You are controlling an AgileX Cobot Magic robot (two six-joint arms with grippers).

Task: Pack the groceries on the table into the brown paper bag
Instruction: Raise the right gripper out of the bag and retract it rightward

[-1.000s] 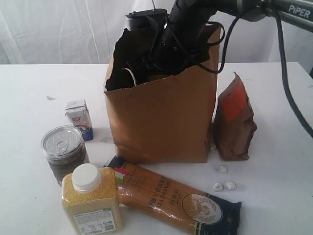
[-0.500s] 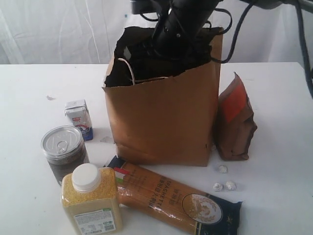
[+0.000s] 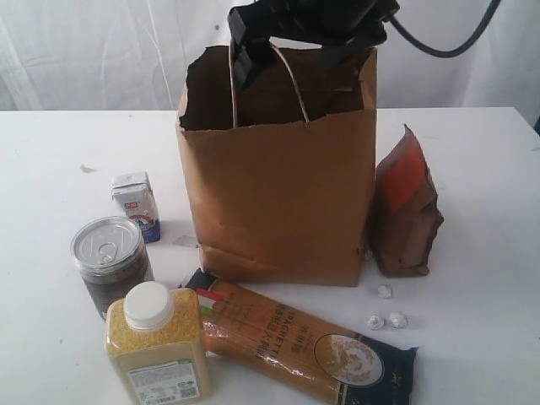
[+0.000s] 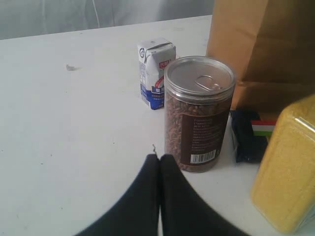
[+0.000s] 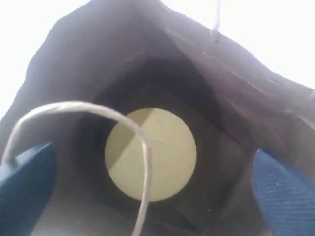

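The brown paper bag (image 3: 278, 194) stands upright mid-table. My right gripper (image 3: 301, 52) hangs open just above its mouth, holding nothing. Looking down inside, the gold-lidded glass jar (image 5: 150, 153) rests on the bag's floor, between my wide-apart blue pads (image 5: 24, 189). Left of the bag stand the milk carton (image 3: 136, 205), the pull-tab tin (image 3: 110, 261) and the yellow-grain bottle (image 3: 157, 346). The spaghetti pack (image 3: 295, 342) lies in front. The brown-orange pouch (image 3: 405, 207) stands at the right. My left gripper (image 4: 159, 160) is shut and empty, low over the table beside the tin (image 4: 198, 113).
Three small foil-wrapped balls (image 3: 386, 319) lie on the white table (image 3: 51, 169) between pouch and spaghetti pack. A pale twisted handle (image 5: 98, 110) arcs across the bag's opening under my right gripper. A white curtain hangs behind the table.
My right arm has risen out of the bag, so the gripper is now above the rim. The bag's handle stands up. The left arm has not moved.
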